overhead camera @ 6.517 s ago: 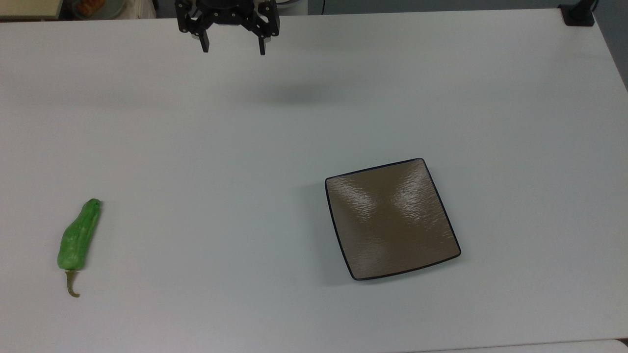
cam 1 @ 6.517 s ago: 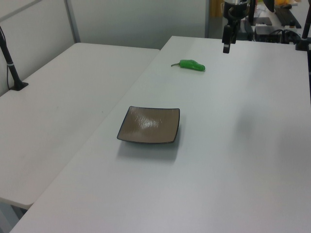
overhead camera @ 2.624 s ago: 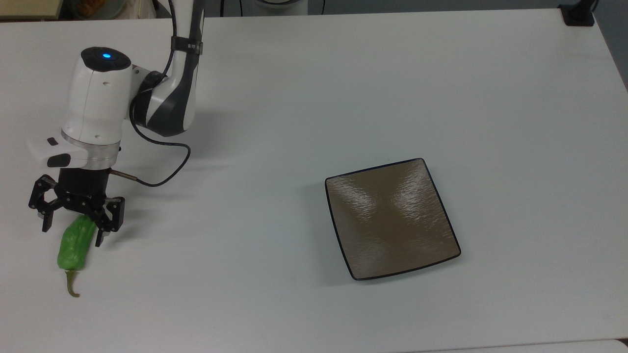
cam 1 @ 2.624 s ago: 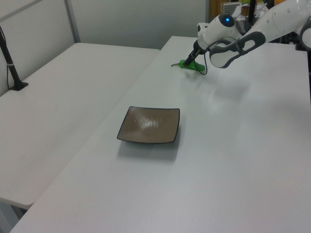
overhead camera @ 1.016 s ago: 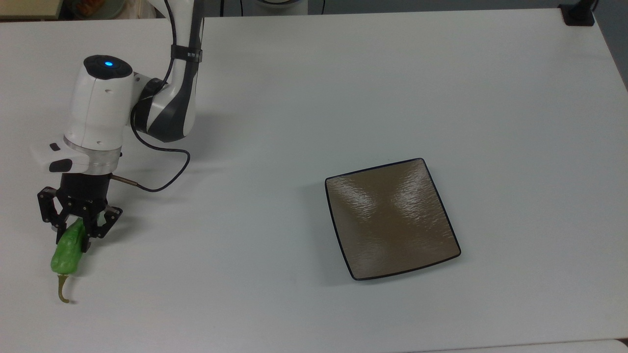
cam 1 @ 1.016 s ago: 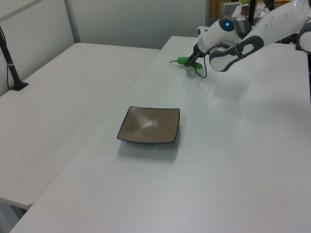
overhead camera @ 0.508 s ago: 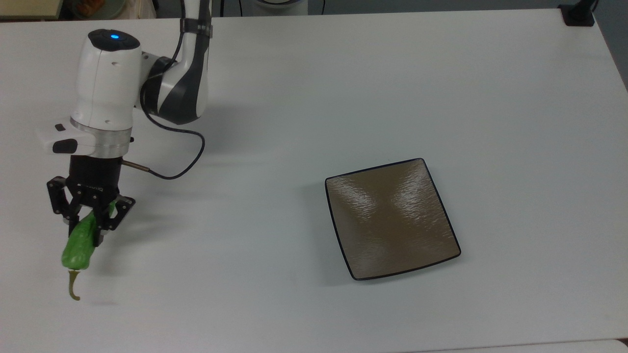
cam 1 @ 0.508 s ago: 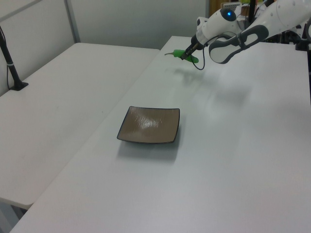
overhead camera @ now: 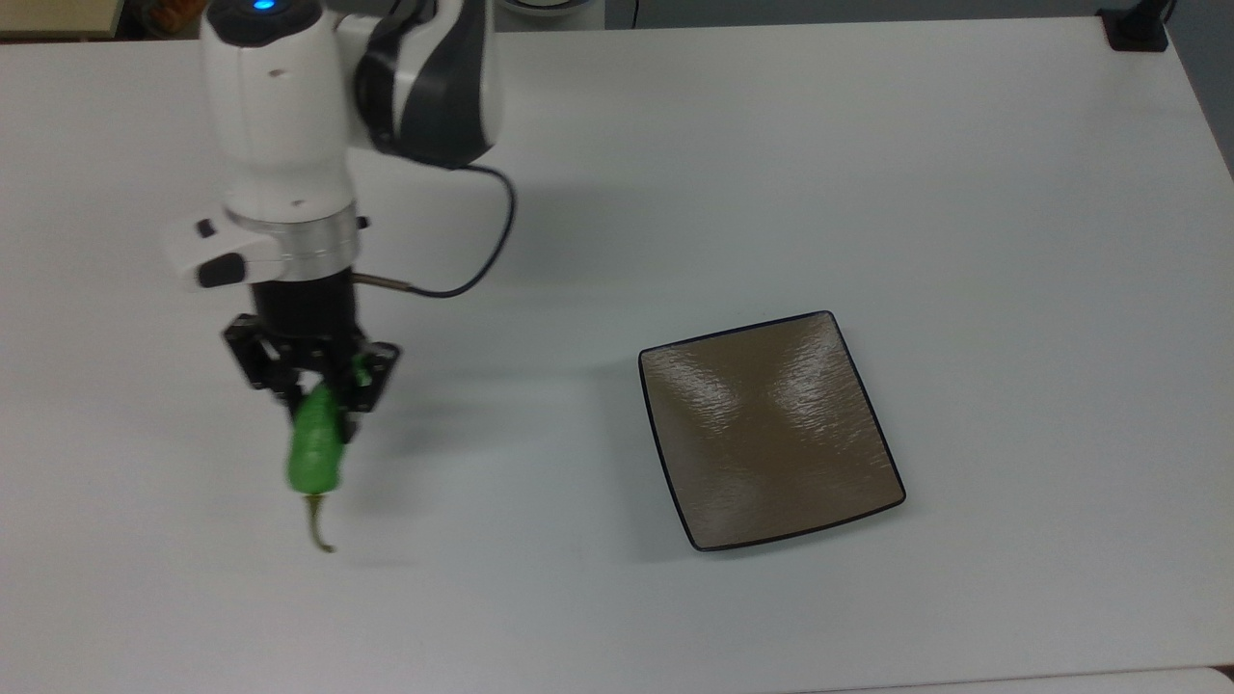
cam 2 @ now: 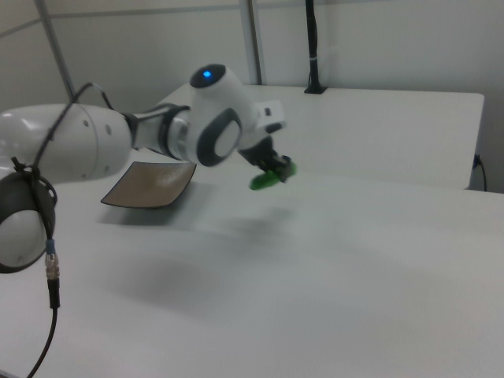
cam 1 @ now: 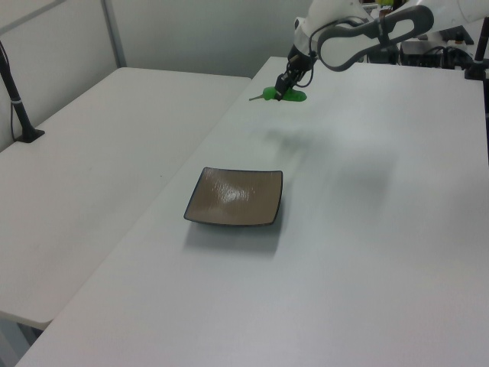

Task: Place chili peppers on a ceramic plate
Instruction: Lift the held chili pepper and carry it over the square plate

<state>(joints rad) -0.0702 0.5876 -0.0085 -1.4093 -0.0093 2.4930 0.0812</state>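
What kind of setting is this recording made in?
Likely a robotics lab: a robot arm over plain white tables, a bare partition wall, and just a pepper and a plate as props.

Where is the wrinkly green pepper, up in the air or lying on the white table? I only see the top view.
Observer: Up in the air. In the left view the wrinkled bright green chili pepper hangs clear of the white table, with its shadow on the tabletop below it.
Operator: Is it dangling straight down?
Observer: No. In the left view it sticks out nearly level from the black pincer, with the stem pointing to the left view's left.
Operator: Is the plate flat?
Observer: Not quite. In the right view the square glossy brown ceramic plate has edges that curve up off the table.
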